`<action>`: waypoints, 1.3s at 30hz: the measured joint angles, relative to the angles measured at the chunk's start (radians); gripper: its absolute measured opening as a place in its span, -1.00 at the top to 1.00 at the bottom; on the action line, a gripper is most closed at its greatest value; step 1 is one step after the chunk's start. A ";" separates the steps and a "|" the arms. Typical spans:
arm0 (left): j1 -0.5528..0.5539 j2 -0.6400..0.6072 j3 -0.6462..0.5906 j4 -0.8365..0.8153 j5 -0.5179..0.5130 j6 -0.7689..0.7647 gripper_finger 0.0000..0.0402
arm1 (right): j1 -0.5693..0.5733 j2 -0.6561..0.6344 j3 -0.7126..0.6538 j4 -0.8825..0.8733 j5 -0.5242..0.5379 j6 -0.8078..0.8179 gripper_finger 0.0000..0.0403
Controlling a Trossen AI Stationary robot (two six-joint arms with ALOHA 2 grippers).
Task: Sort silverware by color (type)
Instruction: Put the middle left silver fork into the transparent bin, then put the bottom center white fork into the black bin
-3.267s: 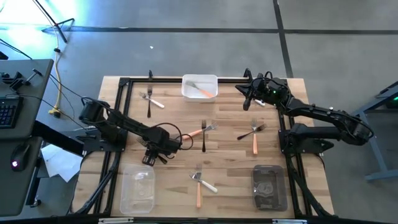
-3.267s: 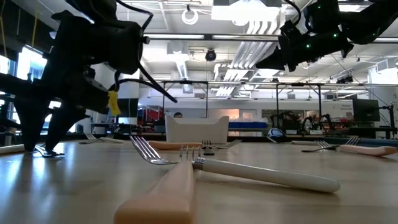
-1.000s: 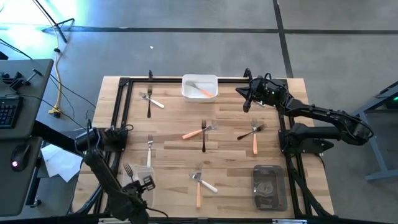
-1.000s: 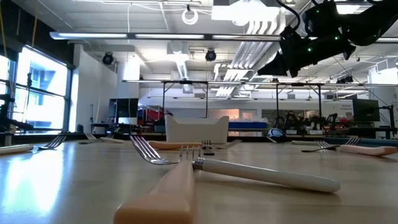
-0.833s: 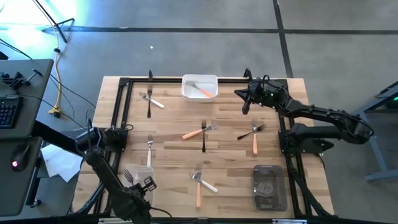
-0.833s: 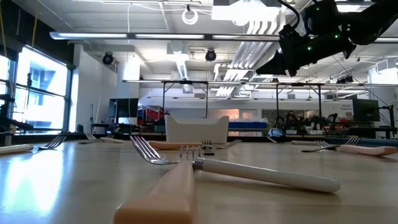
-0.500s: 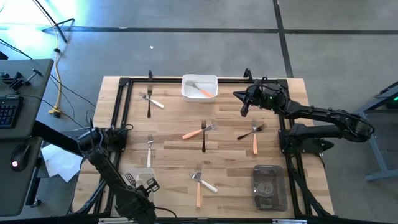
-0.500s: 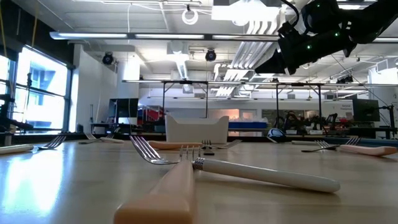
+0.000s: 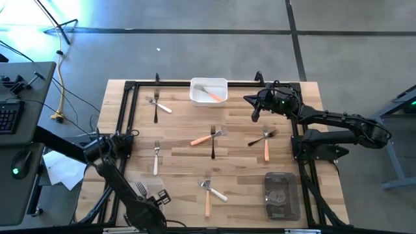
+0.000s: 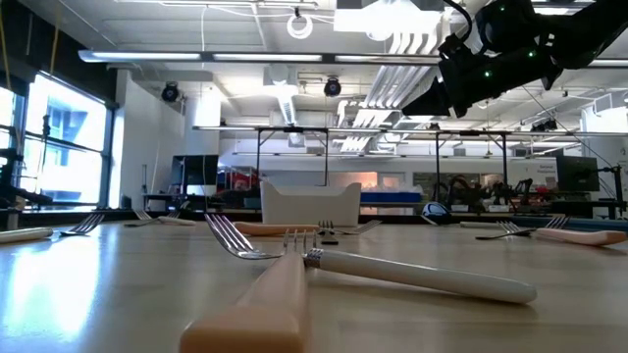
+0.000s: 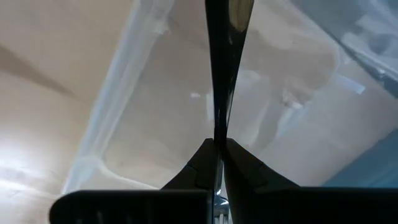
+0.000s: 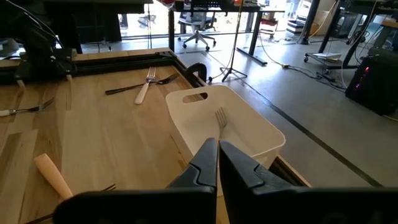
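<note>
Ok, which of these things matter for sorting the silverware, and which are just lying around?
Job: loose forks, dark fork in the shut left gripper, white bin, clear tray, grey tray.
Lying about: keyboard, mouse, yellow cable.

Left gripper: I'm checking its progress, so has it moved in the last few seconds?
Yes. The left gripper left the middle of the table's left side for the near-left corner, over the clear tray.
</note>
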 joint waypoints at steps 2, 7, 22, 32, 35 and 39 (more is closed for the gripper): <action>0.000 0.000 -0.025 0.003 0.011 0.001 0.98 | 0.000 0.000 0.000 0.000 0.000 0.000 1.00; 0.005 0.001 -0.071 0.005 0.013 0.030 0.98 | 0.000 0.000 0.000 0.000 0.000 0.000 1.00; 0.032 0.001 -0.078 0.009 0.012 0.029 0.60 | 0.000 0.000 0.000 0.000 -0.001 0.000 1.00; 0.045 0.000 -0.001 -0.204 -0.089 -0.040 0.35 | 0.000 0.000 0.000 0.000 -0.001 0.000 1.00; 0.053 -0.008 0.010 -0.239 -0.091 -0.152 0.39 | 0.000 0.000 0.000 -0.001 -0.001 0.000 1.00; 0.082 -0.056 -0.028 -0.228 -0.096 -0.375 0.58 | 0.000 0.000 0.000 -0.007 -0.001 0.000 1.00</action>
